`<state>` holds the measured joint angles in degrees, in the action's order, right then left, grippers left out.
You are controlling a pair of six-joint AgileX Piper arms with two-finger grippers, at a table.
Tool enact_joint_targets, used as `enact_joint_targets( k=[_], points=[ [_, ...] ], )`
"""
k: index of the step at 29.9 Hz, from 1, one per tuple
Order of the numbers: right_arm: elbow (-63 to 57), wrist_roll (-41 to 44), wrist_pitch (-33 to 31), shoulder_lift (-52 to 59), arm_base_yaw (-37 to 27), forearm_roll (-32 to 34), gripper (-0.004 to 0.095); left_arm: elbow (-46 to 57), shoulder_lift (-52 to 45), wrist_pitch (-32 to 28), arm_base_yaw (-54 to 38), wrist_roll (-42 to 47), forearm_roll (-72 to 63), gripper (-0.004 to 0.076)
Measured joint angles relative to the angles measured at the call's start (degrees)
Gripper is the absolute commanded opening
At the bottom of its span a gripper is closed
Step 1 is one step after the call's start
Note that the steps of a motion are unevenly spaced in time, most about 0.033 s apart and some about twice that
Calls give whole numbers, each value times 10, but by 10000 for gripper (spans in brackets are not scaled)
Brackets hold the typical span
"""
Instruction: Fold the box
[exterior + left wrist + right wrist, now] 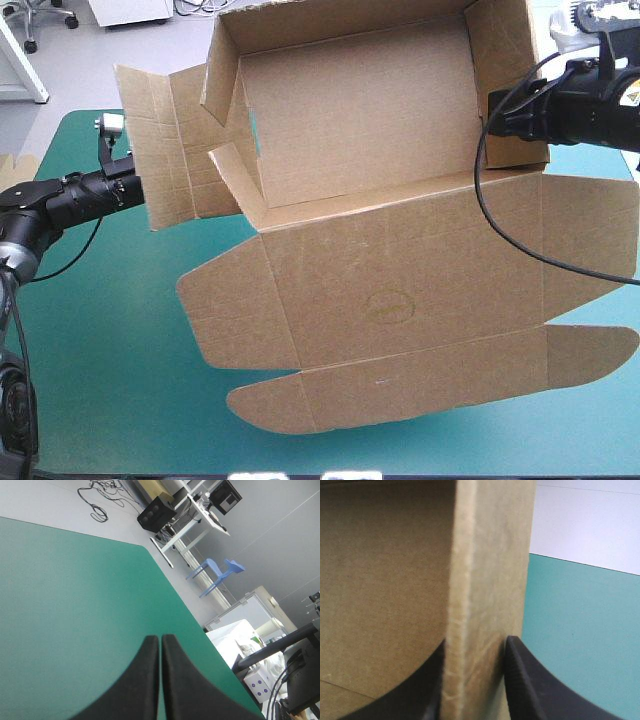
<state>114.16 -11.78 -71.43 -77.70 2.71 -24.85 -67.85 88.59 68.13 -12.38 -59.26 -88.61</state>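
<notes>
Looking down, we see the brown box on the teal-green table, far walls raised, lid flat toward the near edge. Our right hand clamps its right wall; our left hand is pressed together beside the left flap.

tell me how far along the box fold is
About midway. Done: on the box, the far wall and right wall stand raised. In hand: the right gripper is shut on the right wall. Still to do: the left side panel splays outward, untucked, with the left gripper shut and empty beside it; the lid lies flat.
</notes>
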Motion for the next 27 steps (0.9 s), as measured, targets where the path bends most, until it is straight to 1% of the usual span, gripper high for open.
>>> enact_joint_targets(
  k=[15,22,27],
  points=[
    [0,0,0,0,0,0,0,0,-93,6,1,42,14,10],
    [0,0,0,0,0,0,0,0,-100,8,24,60,21,10],
    [-5,0,0,0,0,2,0,0,-123,9,29,60,20,9]
  ],
)
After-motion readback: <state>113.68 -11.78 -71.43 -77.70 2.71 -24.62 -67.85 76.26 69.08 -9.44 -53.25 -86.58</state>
